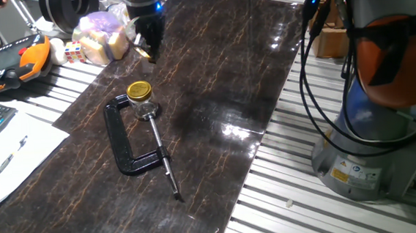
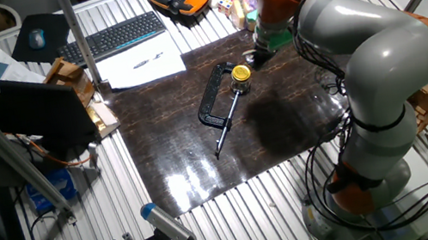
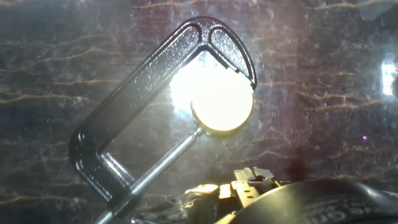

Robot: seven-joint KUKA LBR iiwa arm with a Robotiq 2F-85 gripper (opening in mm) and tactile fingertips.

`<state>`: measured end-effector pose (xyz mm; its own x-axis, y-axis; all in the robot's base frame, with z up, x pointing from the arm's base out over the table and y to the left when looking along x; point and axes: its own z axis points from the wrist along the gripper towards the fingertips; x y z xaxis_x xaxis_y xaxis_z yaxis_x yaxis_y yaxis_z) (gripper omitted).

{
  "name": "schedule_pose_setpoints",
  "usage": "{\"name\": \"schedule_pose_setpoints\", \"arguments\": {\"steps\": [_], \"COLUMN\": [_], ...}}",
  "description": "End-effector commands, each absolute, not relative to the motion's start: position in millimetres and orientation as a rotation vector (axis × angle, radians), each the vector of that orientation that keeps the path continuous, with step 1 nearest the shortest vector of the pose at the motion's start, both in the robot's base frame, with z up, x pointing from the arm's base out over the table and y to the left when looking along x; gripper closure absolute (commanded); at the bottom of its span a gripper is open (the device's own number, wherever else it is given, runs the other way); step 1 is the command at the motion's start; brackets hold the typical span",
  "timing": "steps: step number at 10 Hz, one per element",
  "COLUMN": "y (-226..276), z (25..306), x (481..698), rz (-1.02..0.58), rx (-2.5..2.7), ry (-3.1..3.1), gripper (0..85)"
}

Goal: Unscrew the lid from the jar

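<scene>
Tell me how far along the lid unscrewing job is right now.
Barely begun. The jar is already held in the black C-clamp, so it looks fixed for twisting. The gold lid sits on the jar. The hand hovers above and apart from it, holding nothing. Descending, gripping and unscrewing are all left.

Fixed views: evenly lit, sharp | dark glossy marbled tabletop — white glare at 4 o'clock | hand view: hazy, soft — round gold-yellow lid blown out to white
</scene>
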<state>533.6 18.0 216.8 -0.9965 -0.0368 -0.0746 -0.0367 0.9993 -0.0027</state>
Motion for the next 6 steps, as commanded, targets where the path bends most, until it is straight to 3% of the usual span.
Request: {"name": "schedule_pose_setpoints", "arguments": {"steps": [1,6], "y": [20.6,30.4], "z": [215.4,207.4], "x": [534.5,535.4], "rz": [-0.013,-0.064], "rx": [-0.046,0.024], "ry": [3.055,3.049], "gripper": [84.3,84.3]}}
